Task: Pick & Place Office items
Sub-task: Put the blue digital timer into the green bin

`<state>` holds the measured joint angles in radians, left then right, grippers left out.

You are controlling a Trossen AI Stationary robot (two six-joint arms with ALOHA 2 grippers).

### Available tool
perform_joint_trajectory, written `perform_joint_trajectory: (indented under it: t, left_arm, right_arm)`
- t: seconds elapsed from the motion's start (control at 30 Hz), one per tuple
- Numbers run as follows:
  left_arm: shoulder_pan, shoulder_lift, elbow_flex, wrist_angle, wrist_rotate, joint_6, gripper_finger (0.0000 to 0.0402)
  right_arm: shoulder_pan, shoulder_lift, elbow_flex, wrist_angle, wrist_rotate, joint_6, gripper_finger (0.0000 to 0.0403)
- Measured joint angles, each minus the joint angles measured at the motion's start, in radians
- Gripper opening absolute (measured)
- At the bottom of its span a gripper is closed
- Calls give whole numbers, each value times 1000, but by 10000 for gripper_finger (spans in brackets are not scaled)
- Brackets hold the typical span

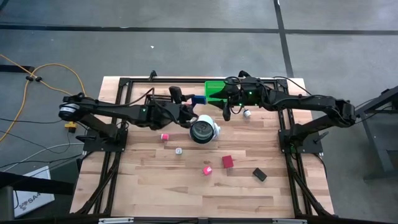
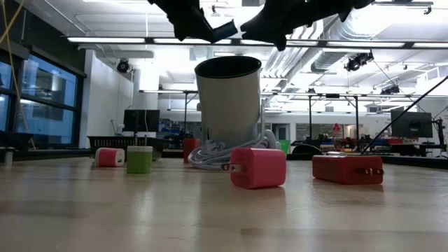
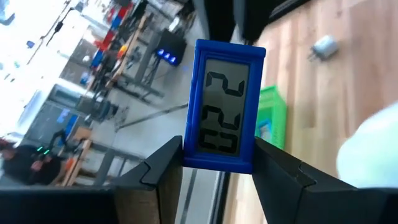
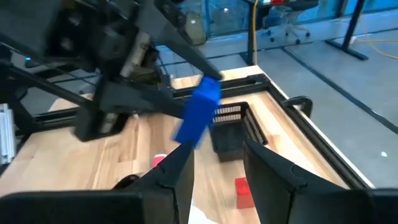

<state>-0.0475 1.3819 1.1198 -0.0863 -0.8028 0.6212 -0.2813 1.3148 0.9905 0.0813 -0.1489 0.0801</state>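
Observation:
My left gripper (image 3: 217, 148) is shut on a small blue clock with a grey display (image 3: 225, 102), held in the air over the table's far middle (image 1: 199, 99). My right gripper (image 4: 219, 149) is open with nothing between its fingers. It stands close to the right of the blue clock (image 4: 199, 115), in front of the green bin (image 1: 214, 89). Pink blocks (image 1: 165, 136) (image 1: 206, 169), a red block (image 1: 227, 162), a black rectangle (image 1: 259, 175) and silvery round bits (image 1: 178, 150) (image 1: 247, 113) lie on the table. My left gripper pinches the clock's two long edges (image 3: 189, 158) between its two fingers, near one short end. The fingers come nearly level from the table's left and lie along the clock. The rest of the clock sticks out past the fingertips, display showing, lifted clear of the table.
A white cup with a dark inside (image 1: 204, 129) (image 2: 229, 98) stands on a coiled white cable just near of both grippers. A black mesh tray (image 1: 160, 96) sits at the far left, beside the green bin. Bare wood lies along the near edge.

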Motion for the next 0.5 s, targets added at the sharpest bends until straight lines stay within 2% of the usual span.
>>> perform_joint_trajectory:
  t: [0.1, 0.5]
  left_arm:
    - [0, 10, -1, -1, -37, 10, 159]
    - [0, 10, -1, 44, -37, 34, 159]
  right_arm:
    - [0, 0, 0, 7, -10, 2, 125]
    - [0, 0, 0, 14, -10, 3, 125]
